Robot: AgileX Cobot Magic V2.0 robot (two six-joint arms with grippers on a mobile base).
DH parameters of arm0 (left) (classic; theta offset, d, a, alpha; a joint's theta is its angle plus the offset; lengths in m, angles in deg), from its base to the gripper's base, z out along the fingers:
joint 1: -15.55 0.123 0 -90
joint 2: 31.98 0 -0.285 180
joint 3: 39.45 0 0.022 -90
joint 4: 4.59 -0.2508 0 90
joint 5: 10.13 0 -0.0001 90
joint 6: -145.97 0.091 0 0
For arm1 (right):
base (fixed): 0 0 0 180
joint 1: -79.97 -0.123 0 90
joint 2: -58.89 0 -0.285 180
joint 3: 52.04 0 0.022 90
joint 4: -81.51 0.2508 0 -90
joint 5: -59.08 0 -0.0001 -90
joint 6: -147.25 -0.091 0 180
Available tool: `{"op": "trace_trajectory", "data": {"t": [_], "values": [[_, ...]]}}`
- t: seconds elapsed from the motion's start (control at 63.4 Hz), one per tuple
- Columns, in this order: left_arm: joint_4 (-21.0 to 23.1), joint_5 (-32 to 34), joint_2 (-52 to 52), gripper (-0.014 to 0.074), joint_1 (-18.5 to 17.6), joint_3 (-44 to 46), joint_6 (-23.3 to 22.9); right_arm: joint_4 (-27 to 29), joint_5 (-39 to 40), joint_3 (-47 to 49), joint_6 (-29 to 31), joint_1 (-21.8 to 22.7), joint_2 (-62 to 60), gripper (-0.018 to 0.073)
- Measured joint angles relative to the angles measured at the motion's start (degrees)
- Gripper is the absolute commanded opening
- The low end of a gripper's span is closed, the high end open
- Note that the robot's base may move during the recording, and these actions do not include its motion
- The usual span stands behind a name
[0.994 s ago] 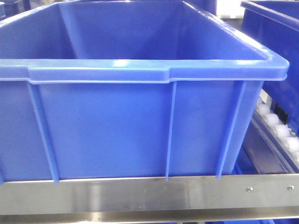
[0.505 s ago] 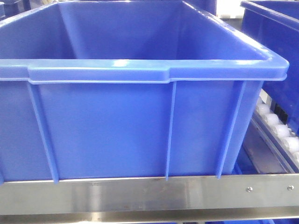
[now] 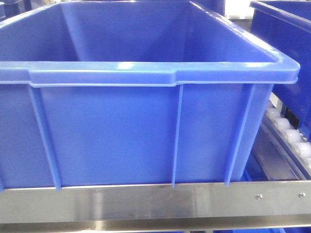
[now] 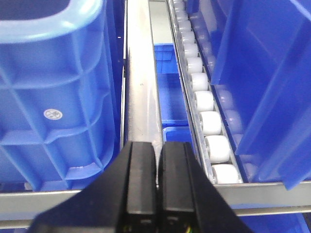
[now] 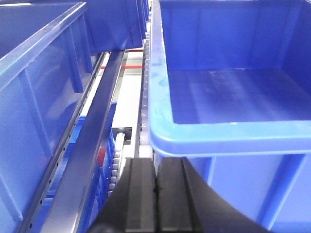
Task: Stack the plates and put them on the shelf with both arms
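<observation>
Two black grippers show, one in each wrist view, and both have their jaws pressed together with nothing between them. The left gripper (image 4: 156,182) points along a steel rail (image 4: 141,82) that runs straight ahead of its jaws. To the left of the jaws stands a ribbed blue crate (image 4: 53,107); to the right runs a row of white rollers (image 4: 206,104), with another blue crate wall (image 4: 262,73) beyond them.

The right gripper (image 5: 155,194) sits just below and in front of the rim of a blue bin (image 5: 228,131), which lies ahead and to the right of its jaws. A dark rail (image 5: 92,126) slants away to the left.

From the front view, a big blue crate (image 3: 136,126) rests on the shelf (image 3: 146,201), whose flat front rail crosses beneath it.

No plates appear in any view.
</observation>
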Motion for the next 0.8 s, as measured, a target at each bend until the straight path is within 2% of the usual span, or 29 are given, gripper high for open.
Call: {"op": "trace_trajectory", "data": {"t": [0.379,0.647,0.804], "values": [[0.0,0.0,-0.28,0.0084,0.0,0.0,0.0,0.0,0.0,0.0,0.0,0.0,0.0,0.0056],[0.0,0.68,-8.54,0.0084,0.23,0.0,0.0,0.0,0.0,0.0,0.0,0.0,0.0,0.0056],[0.0,0.42,-9.09,0.0084,0.45,0.0,0.0,0.0,0.0,0.0,0.0,0.0,-0.09,0.0056]]}}
